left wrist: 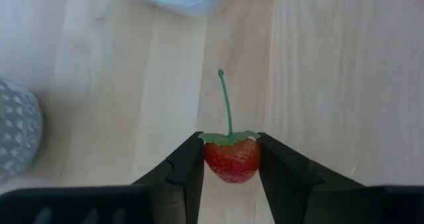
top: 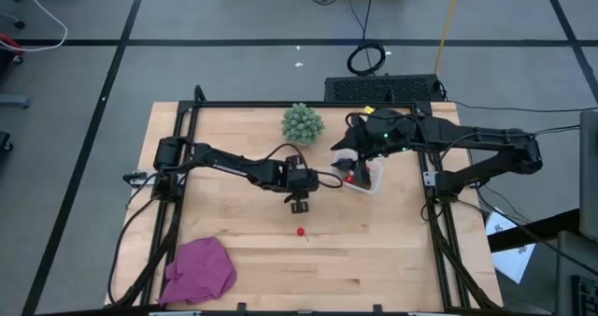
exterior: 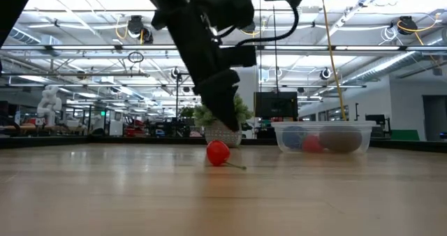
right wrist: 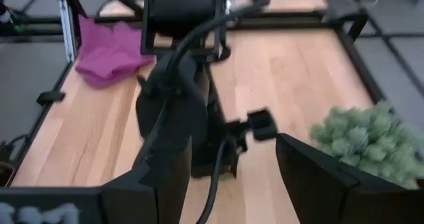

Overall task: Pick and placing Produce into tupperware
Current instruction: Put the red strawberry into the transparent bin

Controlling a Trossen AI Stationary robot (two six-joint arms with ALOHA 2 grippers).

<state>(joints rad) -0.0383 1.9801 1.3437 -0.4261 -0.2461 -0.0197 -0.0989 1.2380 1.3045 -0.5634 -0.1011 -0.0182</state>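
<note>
Left gripper (left wrist: 230, 168) pinches a strawberry (left wrist: 231, 158); tupperware (top: 366, 178) at its three o'clock holds several fruits; one cherry (top: 301, 231) remains.

Tupperware (top: 366, 178) sits right of left hand (top: 299, 205).

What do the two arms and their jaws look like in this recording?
Both arms are dark, jointed and slim. The left arm ends in a boxy black wrist, and the left gripper has flat, angular matte-black jaws. Black cables loop along the right arm, and a small green light glows near its wrist.
</note>
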